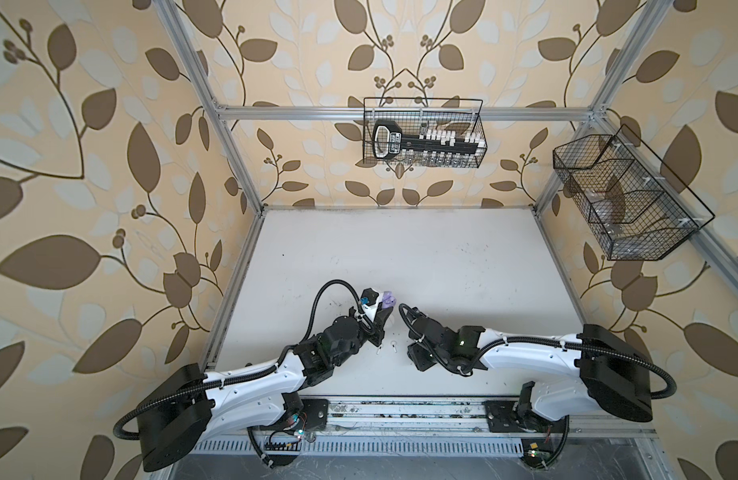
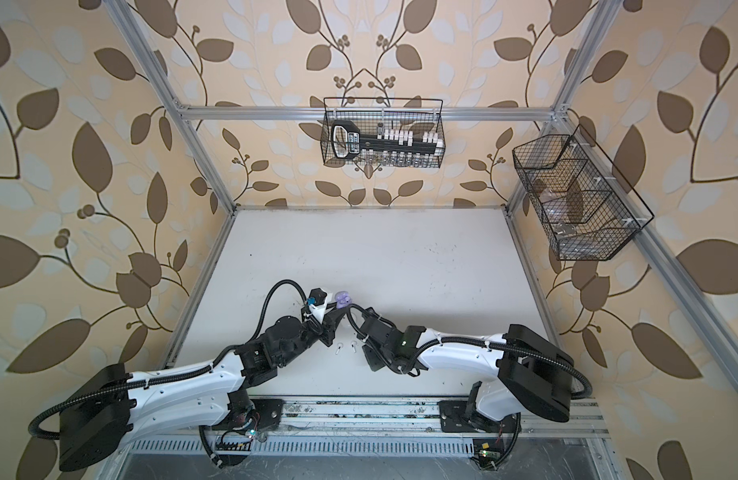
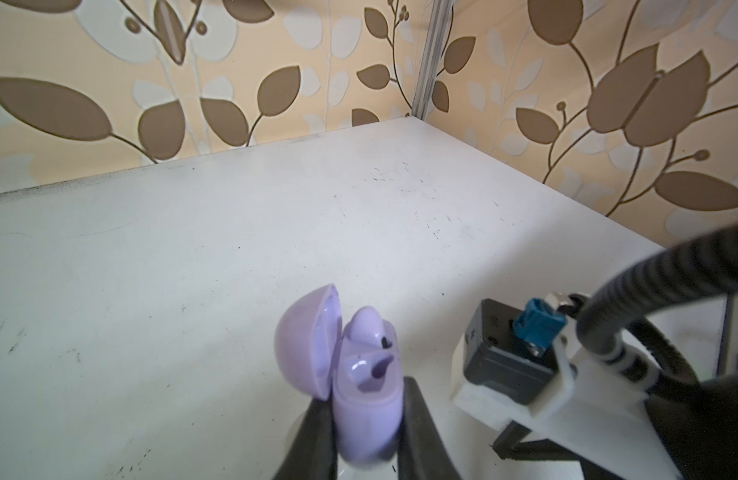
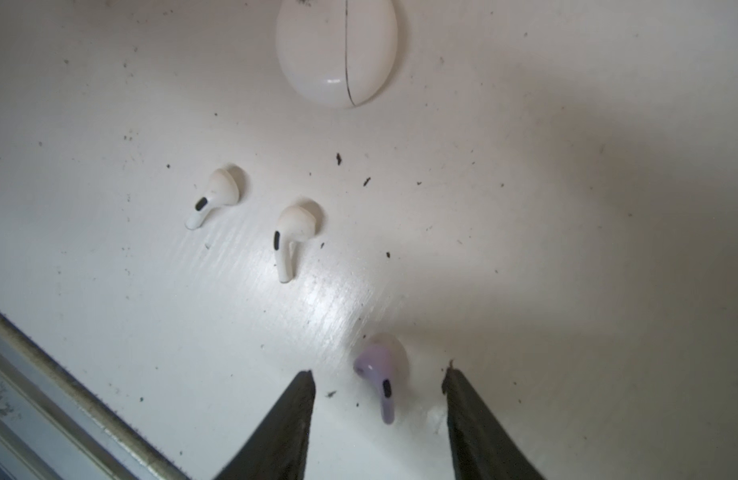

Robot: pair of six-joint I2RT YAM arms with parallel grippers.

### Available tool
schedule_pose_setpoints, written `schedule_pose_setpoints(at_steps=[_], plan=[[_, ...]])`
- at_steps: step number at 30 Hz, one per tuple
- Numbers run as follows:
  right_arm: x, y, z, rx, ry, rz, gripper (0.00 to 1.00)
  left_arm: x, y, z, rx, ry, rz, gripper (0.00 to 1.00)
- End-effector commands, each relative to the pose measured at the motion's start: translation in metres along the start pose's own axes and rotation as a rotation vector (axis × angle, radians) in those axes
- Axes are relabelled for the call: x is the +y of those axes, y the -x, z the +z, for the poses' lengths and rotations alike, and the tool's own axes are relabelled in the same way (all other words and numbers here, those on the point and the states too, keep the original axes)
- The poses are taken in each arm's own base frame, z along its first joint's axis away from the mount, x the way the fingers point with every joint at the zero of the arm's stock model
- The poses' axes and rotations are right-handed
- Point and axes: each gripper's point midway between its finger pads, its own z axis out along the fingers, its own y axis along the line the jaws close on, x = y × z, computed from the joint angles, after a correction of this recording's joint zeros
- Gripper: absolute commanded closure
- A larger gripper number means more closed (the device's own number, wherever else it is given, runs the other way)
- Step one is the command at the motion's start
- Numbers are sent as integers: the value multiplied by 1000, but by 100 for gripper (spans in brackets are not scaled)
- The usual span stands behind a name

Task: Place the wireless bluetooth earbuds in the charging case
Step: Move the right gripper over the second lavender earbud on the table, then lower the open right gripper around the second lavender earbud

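Left gripper point(image 3: 365, 403), above the table point(image 3: 192, 249), clamps the open lilac case point(image 3: 359, 419), seated lilac earbud point(image 3: 369, 330) head-up inside; right gripper point(image 4: 378, 372), tilted down, jaws half apart and empty, straddles the loose lilac earbud point(image 4: 375, 361), stem pointing back toward the wrist; white earbuds point(image 4: 294, 232) lie beyond its fingertips.

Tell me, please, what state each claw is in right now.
Left claw: shut on the open lilac case.
Right claw: open, straddling a lilac earbud, not gripping it.

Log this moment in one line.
left gripper: shut on lilac plastic charging case, lid open, one bud seated | right gripper: open, flanking loose lilac stemmed earbud on white table | white earbuds, shut white case: untouched
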Motion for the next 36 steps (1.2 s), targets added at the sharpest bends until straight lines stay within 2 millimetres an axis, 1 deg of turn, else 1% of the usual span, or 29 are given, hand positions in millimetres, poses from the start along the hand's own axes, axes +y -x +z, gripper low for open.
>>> schedule_pose_setpoints(at_steps=[1, 5, 12, 19, 36], plan=[[-3, 2, 2, 15, -43, -16, 50, 0, 11, 1, -39, -7, -28, 100], [-6, 1, 5, 33, -84, -44, 55, 1, 11, 1, -38, -5, -28, 100], [2, 1, 6, 44, -105, -108, 61, 1, 10, 1, -34, -1, -27, 100], [4, -2, 11, 63, -128, -148, 63, 3, 11, 1, -35, 4, -30, 100], [4, -7, 17, 90, -135, -165, 67, 3, 11, 1, -32, 3, -35, 100]])
